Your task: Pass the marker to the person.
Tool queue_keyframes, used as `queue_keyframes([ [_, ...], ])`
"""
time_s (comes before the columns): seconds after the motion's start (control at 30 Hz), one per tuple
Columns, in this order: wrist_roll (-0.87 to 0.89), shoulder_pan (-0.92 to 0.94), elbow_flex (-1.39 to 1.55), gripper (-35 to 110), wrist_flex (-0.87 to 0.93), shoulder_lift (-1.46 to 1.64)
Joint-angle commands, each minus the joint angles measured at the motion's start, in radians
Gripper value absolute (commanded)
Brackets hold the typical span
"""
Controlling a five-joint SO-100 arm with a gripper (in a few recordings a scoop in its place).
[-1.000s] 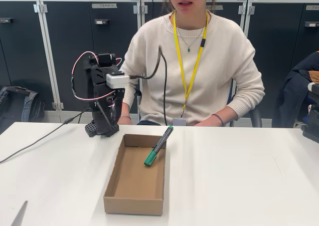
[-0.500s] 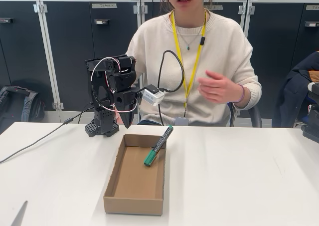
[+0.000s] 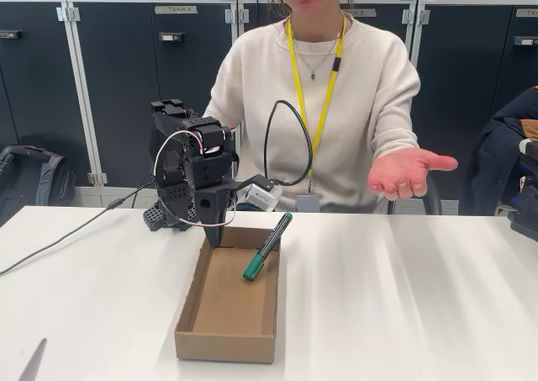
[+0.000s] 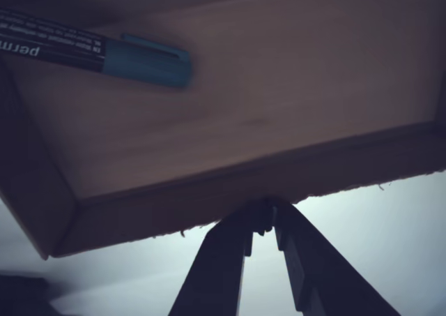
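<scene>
Nothing is passed yet: the marker [image 3: 267, 246] lies in the cardboard tray [image 3: 229, 347], the clenched, empty gripper [image 4: 263, 217] over its rim, the person's hand [image 3: 407, 171] waiting open.

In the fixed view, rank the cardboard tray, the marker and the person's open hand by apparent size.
1. Cardboard tray, clearly largest.
2. The person's open hand.
3. Marker, which looks smaller than the hand, though the hand is farther from the camera.
</scene>
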Motion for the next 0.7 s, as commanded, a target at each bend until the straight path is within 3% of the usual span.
queue_keyframes([
  [0.0, -0.052, 0.006, -0.083, -5, -0.005, -0.040],
  [0.13, -0.123, -0.017, -0.097, -5, 0.032, -0.095],
  [0.3, -0.084, -0.043, -0.017, -5, -0.023, -0.095],
  [0.53, 0.488, -0.104, 0.003, -5, -0.100, -0.127],
  [0.67, 0.834, -0.072, 0.077, -5, -0.308, -0.091],
])
